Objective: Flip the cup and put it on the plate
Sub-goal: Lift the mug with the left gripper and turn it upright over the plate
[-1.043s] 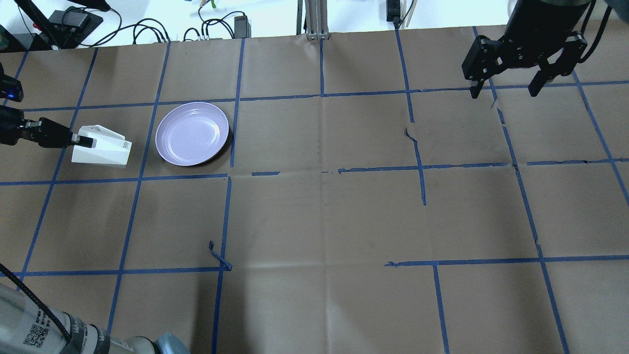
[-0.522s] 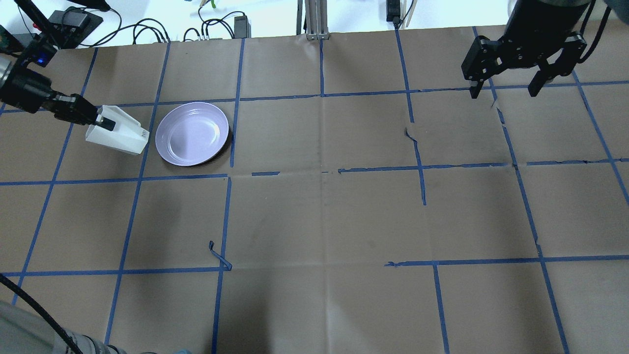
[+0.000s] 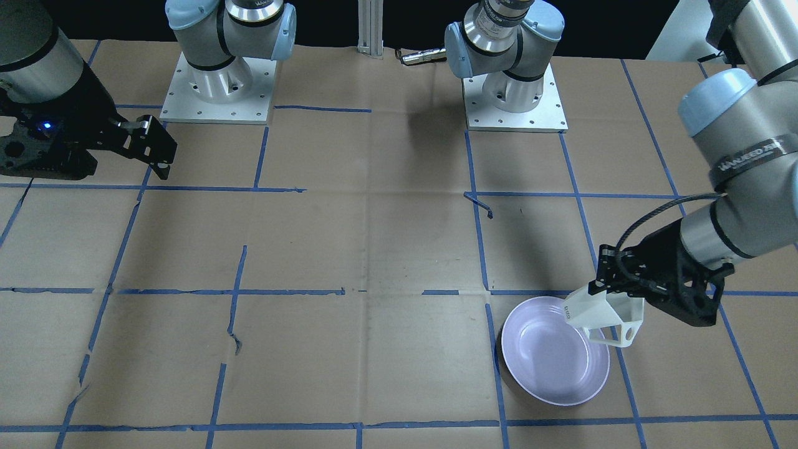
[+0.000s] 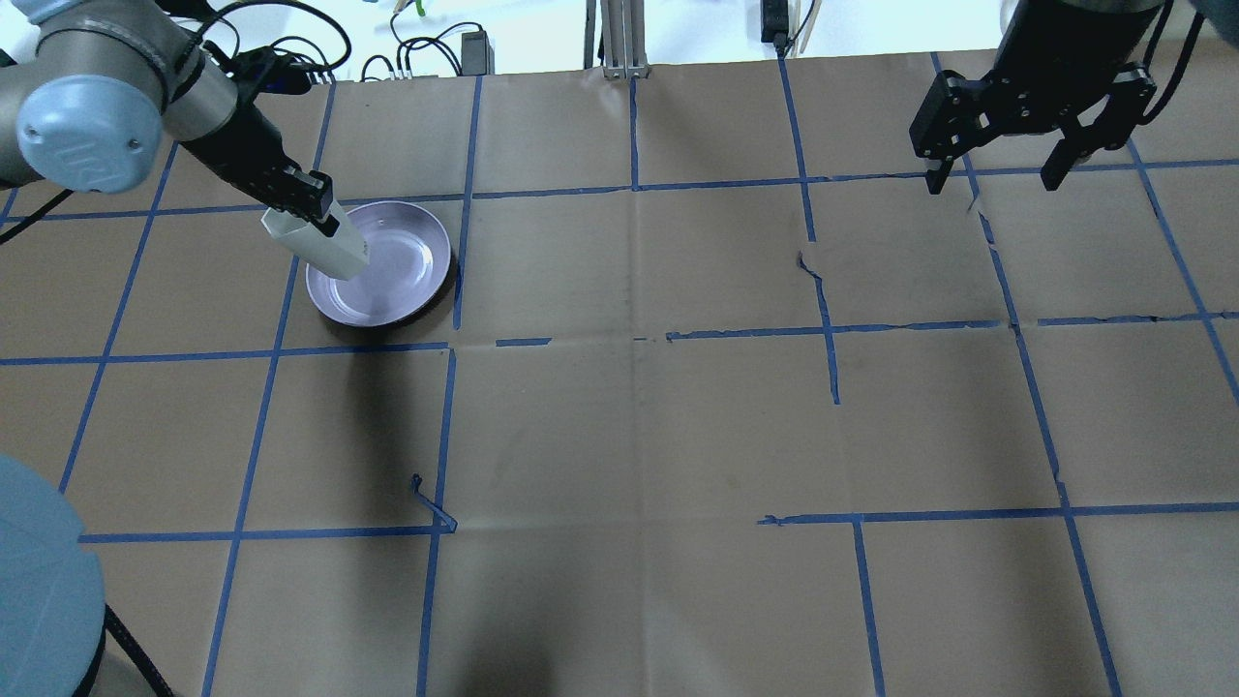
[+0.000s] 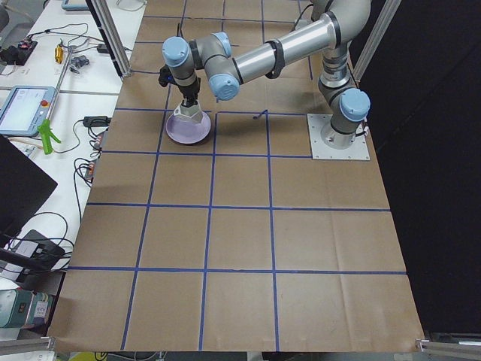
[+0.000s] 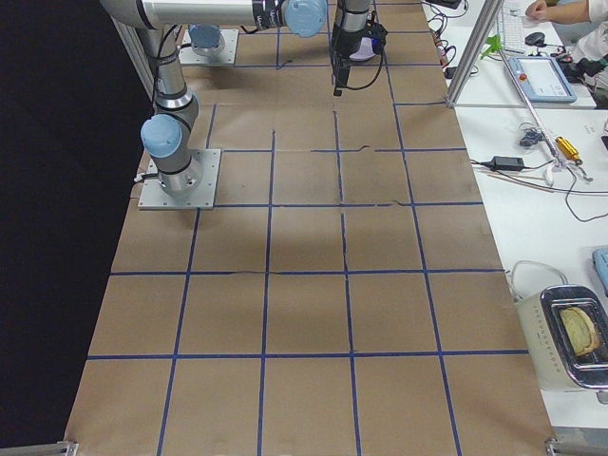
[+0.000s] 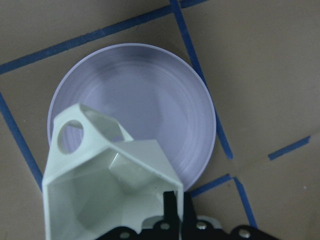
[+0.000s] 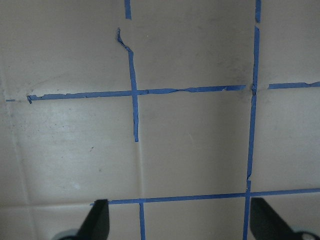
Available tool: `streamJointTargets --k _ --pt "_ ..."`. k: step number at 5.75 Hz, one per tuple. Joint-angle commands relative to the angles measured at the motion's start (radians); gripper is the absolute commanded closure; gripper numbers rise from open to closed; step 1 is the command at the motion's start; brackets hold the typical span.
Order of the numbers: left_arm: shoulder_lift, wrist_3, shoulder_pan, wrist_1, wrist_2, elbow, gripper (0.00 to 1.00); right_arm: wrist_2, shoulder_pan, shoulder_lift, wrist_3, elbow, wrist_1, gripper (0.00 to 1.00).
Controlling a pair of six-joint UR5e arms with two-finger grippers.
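Left gripper (image 4: 324,218): clamped on the cup's rim; only the left wrist view shows one finger inside the mouth.
Cup (image 4: 336,256): tilted, narrow base pointing down over the plate's left edge; handle and blue lettering show in the front view, the handle also in the left wrist view. Contact with plate: none.
Plate (image 4: 407,276): far left on the table (image 4: 629,436).
Right gripper (image 4: 994,181): jaws spread, hovering far right above taped paper.
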Motion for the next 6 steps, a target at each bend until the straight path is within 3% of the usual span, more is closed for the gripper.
streamJointTargets --k 1,3,4,5,6 --pt "-0.040 -0.024 -0.079 0.185 0.125 -0.075 1.00 0.000 0.000 0.000 0.000 0.000 0.000 0.00" --pt "-0.066 -0.022 -0.084 0.199 0.125 -0.083 0.99 0.000 0.000 0.000 0.000 0.000 0.000 0.00" --pt "-0.067 -0.027 -0.082 0.196 0.119 -0.089 0.30 0.000 0.000 0.000 0.000 0.000 0.000 0.00" --pt "-0.064 -0.026 -0.082 0.196 0.123 -0.091 0.02 0.000 0.000 0.000 0.000 0.000 0.000 0.00" --pt "-0.049 -0.029 -0.082 0.181 0.126 -0.068 0.01 0.000 0.000 0.000 0.000 0.000 0.000 0.00"
